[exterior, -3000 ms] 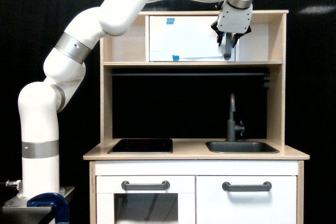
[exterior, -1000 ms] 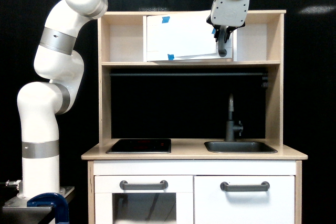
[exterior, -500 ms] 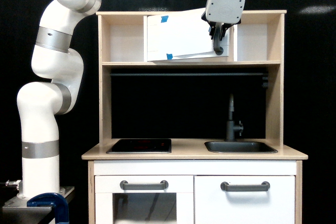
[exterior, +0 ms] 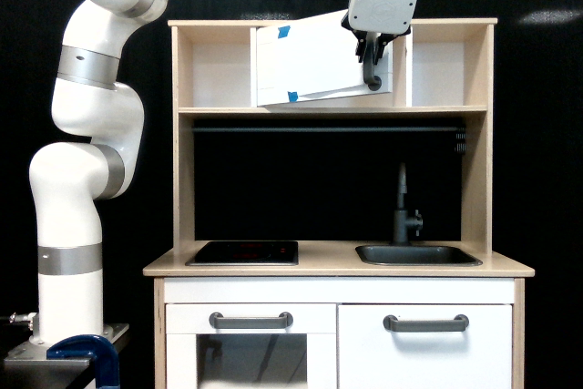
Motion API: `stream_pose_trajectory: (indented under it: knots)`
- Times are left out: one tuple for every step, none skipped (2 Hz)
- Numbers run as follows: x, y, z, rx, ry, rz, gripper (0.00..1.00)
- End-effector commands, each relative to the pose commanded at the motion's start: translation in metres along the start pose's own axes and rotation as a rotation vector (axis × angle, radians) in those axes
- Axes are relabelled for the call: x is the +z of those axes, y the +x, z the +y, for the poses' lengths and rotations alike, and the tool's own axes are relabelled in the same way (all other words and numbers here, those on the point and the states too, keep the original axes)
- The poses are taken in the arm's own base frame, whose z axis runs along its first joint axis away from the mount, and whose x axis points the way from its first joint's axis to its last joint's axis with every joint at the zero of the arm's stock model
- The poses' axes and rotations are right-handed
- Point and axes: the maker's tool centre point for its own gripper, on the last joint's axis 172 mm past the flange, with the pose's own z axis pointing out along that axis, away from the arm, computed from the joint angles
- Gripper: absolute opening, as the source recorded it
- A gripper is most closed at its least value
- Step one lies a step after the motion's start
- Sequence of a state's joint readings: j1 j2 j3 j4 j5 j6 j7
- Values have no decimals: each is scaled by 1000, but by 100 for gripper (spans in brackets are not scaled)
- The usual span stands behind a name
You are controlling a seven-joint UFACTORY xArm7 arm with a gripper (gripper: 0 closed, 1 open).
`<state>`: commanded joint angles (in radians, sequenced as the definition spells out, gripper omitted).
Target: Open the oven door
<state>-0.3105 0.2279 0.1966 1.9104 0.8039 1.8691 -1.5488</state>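
Black backdrop behind a wood-and-white play kitchen (exterior: 506,266). The countertop carries a black hob (exterior: 243,253) toward its left edge and a dark sink (exterior: 417,255) with a grey faucet (exterior: 402,207) toward its right edge. Two lower doors have horizontal grey handles. In the upper shelf's middle bay, the oven door (exterior: 310,61) is swung partly out, with blue tape at its top and bottom. The gripper (exterior: 371,50) is pinching its vertical grey handle (exterior: 372,72) from above.
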Motion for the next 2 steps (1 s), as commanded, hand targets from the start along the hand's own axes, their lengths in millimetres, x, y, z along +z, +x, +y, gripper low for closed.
stream_pose_trajectory:
  knots:
    - [-3, -5, -8, 0, 0, 0, 0]
    - [-10, -6, -8, 0, 0, 0, 100]
